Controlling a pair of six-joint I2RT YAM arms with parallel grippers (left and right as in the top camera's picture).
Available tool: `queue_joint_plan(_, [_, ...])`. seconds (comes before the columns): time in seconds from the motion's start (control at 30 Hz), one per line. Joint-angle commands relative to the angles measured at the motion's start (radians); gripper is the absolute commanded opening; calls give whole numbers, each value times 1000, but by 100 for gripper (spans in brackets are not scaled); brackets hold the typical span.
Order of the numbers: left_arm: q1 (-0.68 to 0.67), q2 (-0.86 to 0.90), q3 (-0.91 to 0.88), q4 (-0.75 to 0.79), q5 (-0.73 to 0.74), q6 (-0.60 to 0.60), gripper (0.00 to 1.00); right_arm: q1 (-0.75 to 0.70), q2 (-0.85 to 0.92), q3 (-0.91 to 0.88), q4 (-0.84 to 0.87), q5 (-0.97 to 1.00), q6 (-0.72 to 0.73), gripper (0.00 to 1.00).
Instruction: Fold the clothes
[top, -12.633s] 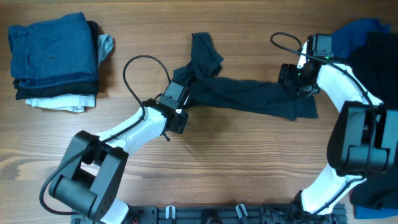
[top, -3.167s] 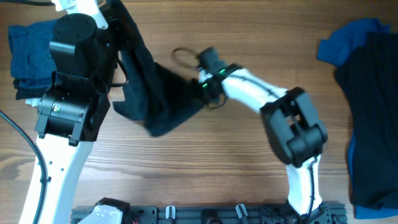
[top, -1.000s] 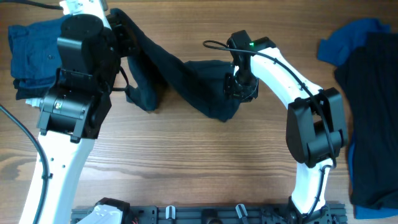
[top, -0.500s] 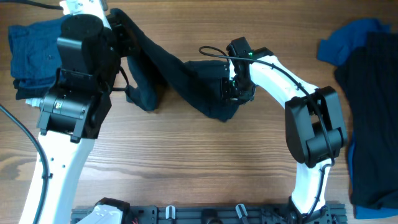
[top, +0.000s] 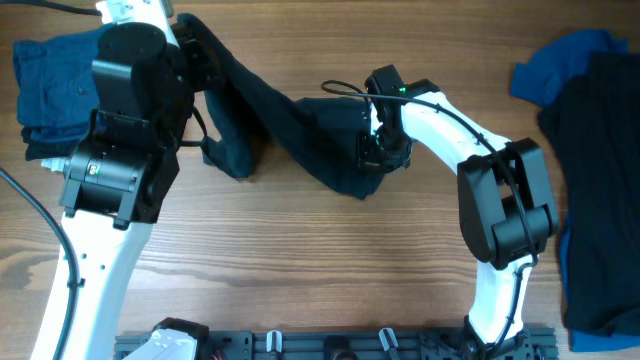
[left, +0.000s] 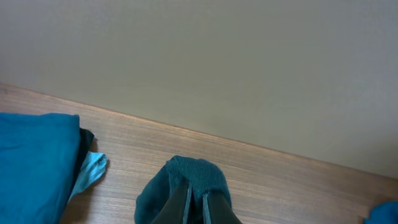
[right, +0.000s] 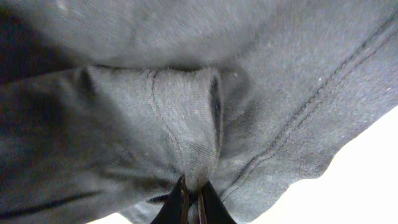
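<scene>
Navy shirt (top: 300, 120) in right fingers (right: 214, 213)

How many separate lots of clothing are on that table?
3: a folded stack far left, a dark shirt mid-table, a loose heap at the right edge. More may lie off-frame.

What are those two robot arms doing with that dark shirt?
They are folding clothes. The left gripper pinches one end of the dark shirt, and the right gripper is shut on a fold near its other end. The shirt stretches between them. A folded stack lies at the far left of the table.
</scene>
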Motion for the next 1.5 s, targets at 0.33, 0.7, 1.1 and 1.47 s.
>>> queue_joint_plan(0.33, [9, 0, 13, -1, -13, 13, 6, -4, -17, 113, -42, -3, -10, 9])
queue_joint_plan(0.7, [9, 0, 13, -3, -13, 13, 5, 3, -17, 112, -42, -67, 17, 18])
queue_joint_plan(1.1, [9, 0, 13, -12, -13, 13, 6, 7, -16, 31, 21, -47, 24, 27])
queue_joint_plan(1.47, [9, 0, 13, -13, -13, 13, 6, 7, -16, 11, 56, -34, 14, 29])
